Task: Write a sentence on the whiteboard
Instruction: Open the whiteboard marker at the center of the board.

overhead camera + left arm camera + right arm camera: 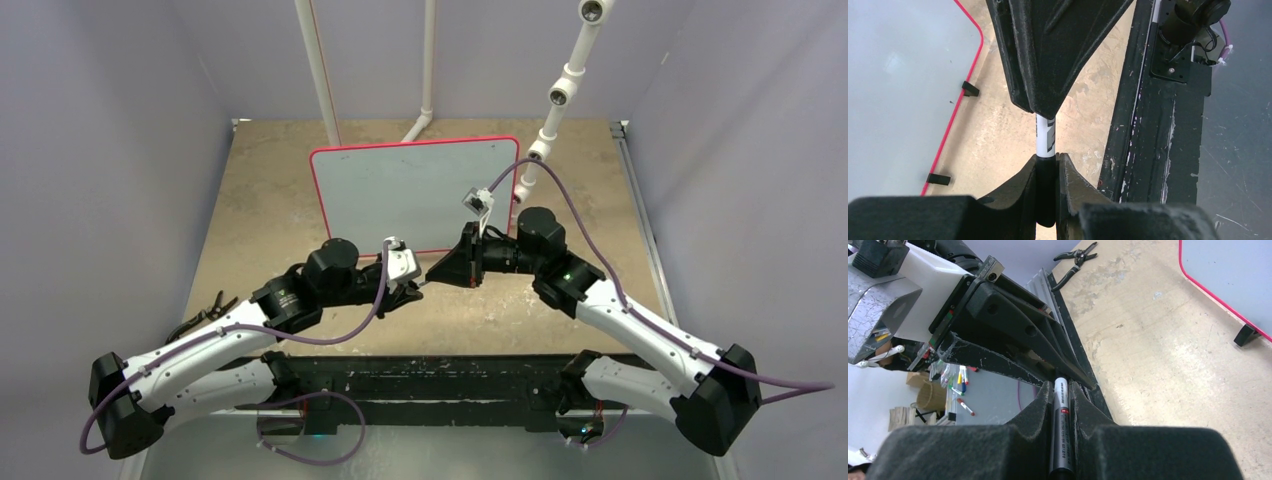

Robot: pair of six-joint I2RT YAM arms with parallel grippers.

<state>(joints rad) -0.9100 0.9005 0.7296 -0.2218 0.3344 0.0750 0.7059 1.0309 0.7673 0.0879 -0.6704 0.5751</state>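
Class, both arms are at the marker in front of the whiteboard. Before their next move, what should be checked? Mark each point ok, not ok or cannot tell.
1. right gripper shut on the marker: ok.
2. left gripper closed around the marker's black end: ok.
3. Marker tip uncovered: cannot tell, as both ends are hidden between fingers.
4. whiteboard bare, ready for writing: ok.
5. pliers lie apart from the board, out of the way: ok.
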